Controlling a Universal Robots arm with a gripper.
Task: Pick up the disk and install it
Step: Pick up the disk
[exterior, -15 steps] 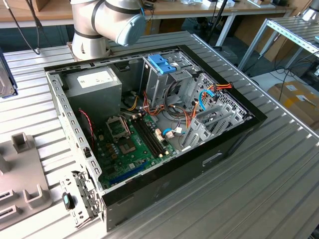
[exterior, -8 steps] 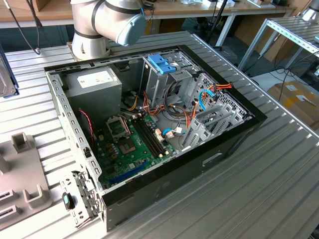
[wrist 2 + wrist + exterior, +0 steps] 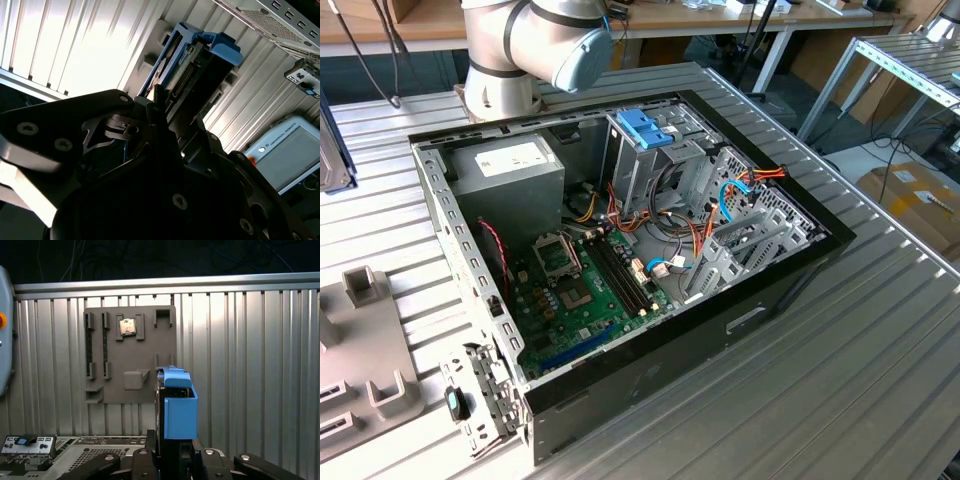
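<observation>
In the first wrist view the gripper (image 3: 172, 454) is clamped on the lower end of the disk (image 3: 180, 412), holding it on edge over the ribbed table (image 3: 250, 365), near and apparently clear of the grey tray (image 3: 130, 340).

case (image 3: 770, 300) open, exterior view centre | motherboard (image 3: 585, 300) inside, lower left | PSU (image 3: 510, 170) upper left | blue bracket (image 3: 642, 128) atop cage | grey fixture (image 3: 360, 350) frame's lower left | ribbed desk (image 3: 840, 380)

Ribbed metal tabletop (image 3: 880, 340), wooden workbench (image 3: 820, 20) behind, cardboard box (image 3: 912, 200) on the floor
</observation>
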